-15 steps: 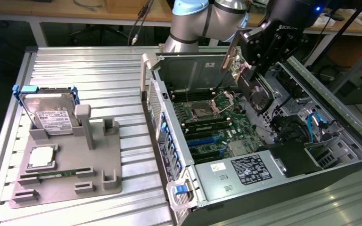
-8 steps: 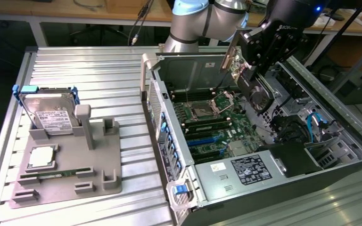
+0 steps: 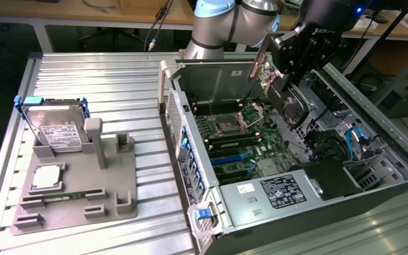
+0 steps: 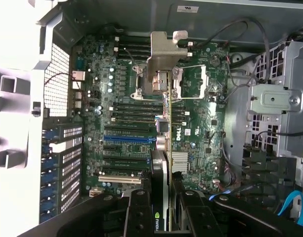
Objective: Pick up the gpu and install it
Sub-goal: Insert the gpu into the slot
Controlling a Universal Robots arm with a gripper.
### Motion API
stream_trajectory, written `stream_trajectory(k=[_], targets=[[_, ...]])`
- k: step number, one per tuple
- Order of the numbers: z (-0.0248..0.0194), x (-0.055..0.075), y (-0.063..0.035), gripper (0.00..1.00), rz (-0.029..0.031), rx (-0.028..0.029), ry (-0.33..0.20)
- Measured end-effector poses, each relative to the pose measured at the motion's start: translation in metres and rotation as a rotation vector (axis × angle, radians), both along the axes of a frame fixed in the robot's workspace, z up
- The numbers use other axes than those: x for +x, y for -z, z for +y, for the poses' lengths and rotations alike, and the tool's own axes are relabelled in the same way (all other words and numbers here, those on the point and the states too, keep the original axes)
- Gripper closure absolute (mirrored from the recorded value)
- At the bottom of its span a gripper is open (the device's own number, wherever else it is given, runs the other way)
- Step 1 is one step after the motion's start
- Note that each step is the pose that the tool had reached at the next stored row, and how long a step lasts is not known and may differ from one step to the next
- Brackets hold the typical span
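My tool point(image 3: 287, 87) pinching gpu point(image 3: 291, 106) by its flat sides, over motherboard point(image 3: 236, 143) in open case point(image 3: 374, 199). Exterior view: cables point(image 3: 320, 146) at gpu's 4 o'clock, hard drive point(image 3: 57, 127) at 9.

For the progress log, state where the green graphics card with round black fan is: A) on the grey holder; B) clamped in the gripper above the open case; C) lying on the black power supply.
B: the black gripper holds the green graphics card above the motherboard in the open case.
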State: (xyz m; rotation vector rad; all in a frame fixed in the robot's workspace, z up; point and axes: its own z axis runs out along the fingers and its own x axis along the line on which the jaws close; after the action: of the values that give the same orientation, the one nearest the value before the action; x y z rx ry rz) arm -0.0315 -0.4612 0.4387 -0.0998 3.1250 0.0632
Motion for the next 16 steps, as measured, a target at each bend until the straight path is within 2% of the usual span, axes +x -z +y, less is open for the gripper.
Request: stream_trajectory(k=[16], targets=[[0.0,0.0,0.0,0.73,0.0,0.0,-0.067]])
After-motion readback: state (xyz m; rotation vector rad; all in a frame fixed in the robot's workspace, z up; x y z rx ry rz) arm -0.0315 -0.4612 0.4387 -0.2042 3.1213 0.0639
